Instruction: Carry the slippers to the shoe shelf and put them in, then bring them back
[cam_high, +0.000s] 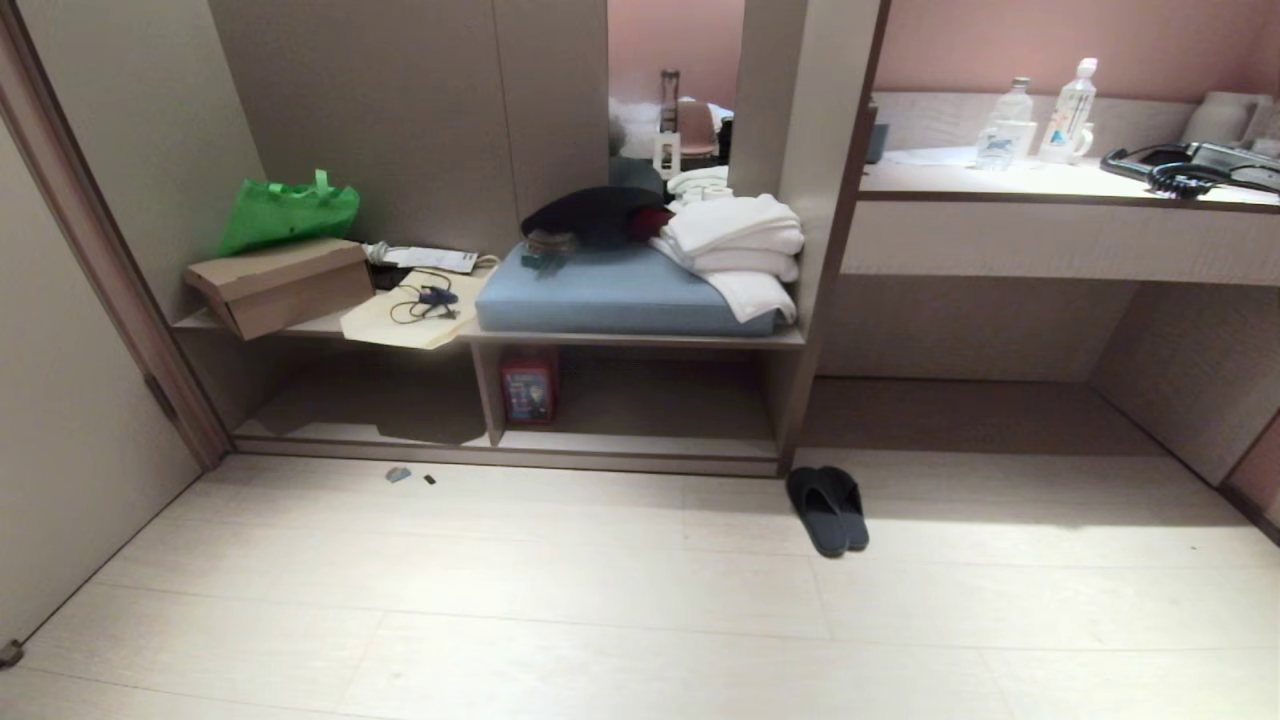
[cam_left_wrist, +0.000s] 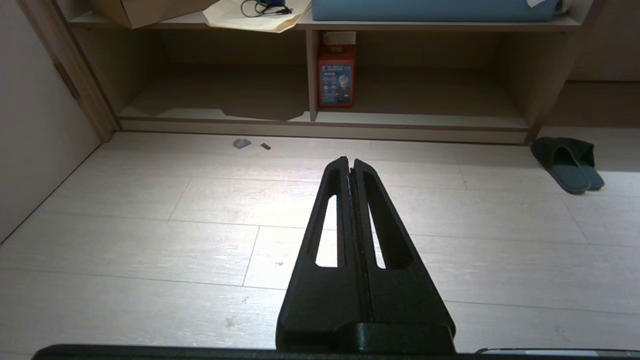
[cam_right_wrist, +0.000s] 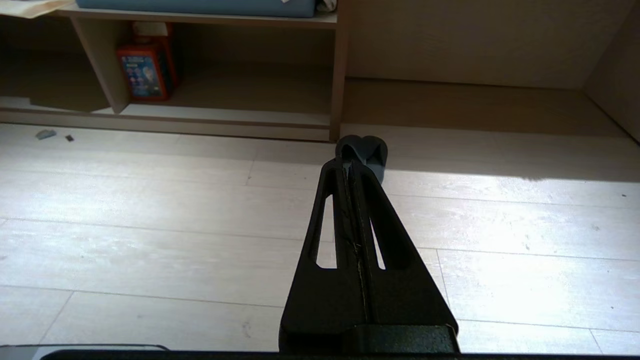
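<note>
The slippers (cam_high: 828, 508) sit as a pair, touching, on the floor just right of the shoe shelf (cam_high: 640, 442)'s right post, near the desk recess. Left gripper (cam_left_wrist: 351, 162) and right gripper (cam_right_wrist: 349, 162) are both pressed together, empty, well short of the pair. Risks: grabbing one slipper only, clipping the post, or dropping them in the recess vs. the low cubby.

Two dark slippers (cam_high: 828, 508) side by side on the floor, lower centre-right; two small scraps (cam_high: 399, 474) on the floor, left of centre. Shoe shelf (cam_high: 640, 440) has two compartments, with one red box (cam_high: 528, 390) at the divider. Shelf above: one cardboard box (cam_high: 278, 283), one green bag (cam_high: 287, 211), one blue cushion (cam_high: 610, 292), one stack of white towels (cam_high: 738, 248); two bottles (cam_high: 1068, 112) on the counter (cam_high: 1060, 185), upper right.
</note>
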